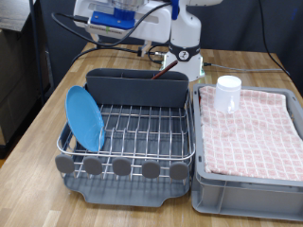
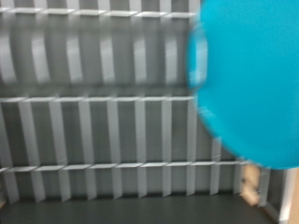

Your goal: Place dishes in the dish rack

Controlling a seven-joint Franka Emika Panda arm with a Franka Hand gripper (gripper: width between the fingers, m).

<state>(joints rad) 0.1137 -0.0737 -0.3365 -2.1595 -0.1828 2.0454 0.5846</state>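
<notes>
wood table (image 1: 38, 142); rack (image 1: 133, 128) holds plate (image 1: 85, 118) upright | cup (image 1: 228, 93) on cloth (image 1: 256, 128) | my fingers: cannot tell

Light-blue plate (image 1: 84, 117) — pink checked cloth (image 1: 248, 128) — seemingly white cup (image 1: 227, 93).

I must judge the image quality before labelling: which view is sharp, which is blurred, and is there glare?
Exterior view: fairly sharp and evenly lit; the light-blue plate stands on edge in the dish rack, the white cup is clear, and no strong glare shows. Wrist view: soft and smeared; the rack wires and the plate's edge are blurred, and the gripper does not show.
</notes>
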